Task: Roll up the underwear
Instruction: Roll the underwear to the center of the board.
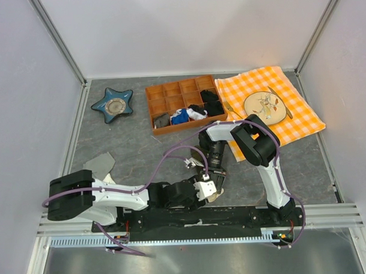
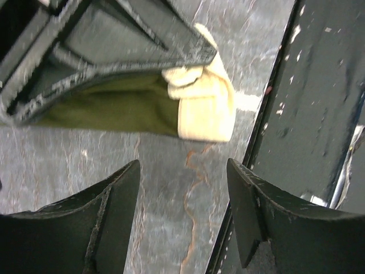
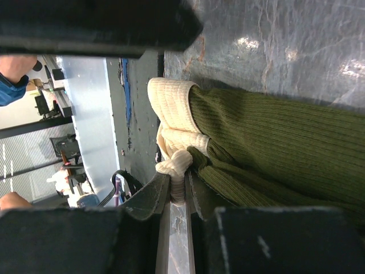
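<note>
The underwear (image 2: pixel 114 111) is dark olive-green cloth with a cream-white waistband (image 2: pixel 205 108), bunched on the grey table near its front edge. In the top view only a small bit of the underwear (image 1: pixel 213 196) shows under the grippers. My right gripper (image 3: pixel 181 185) is shut on a fold of the waistband (image 3: pixel 171 108), with olive cloth (image 3: pixel 274 142) beside it. In the top view the right gripper (image 1: pixel 216 179) points down at the garment. My left gripper (image 2: pixel 182 171) is open and empty, just short of the waistband end; it also shows in the top view (image 1: pixel 210 189).
A wooden compartment tray (image 1: pixel 188 126) with small garments stands at the back centre. A blue star-shaped dish (image 1: pixel 113 105) is back left. An orange checked cloth (image 1: pixel 302 118) with a plate (image 1: pixel 263 104) is back right. A grey cloth (image 1: pixel 100 164) lies left. The black base rail (image 2: pixel 308 114) runs beside the underwear.
</note>
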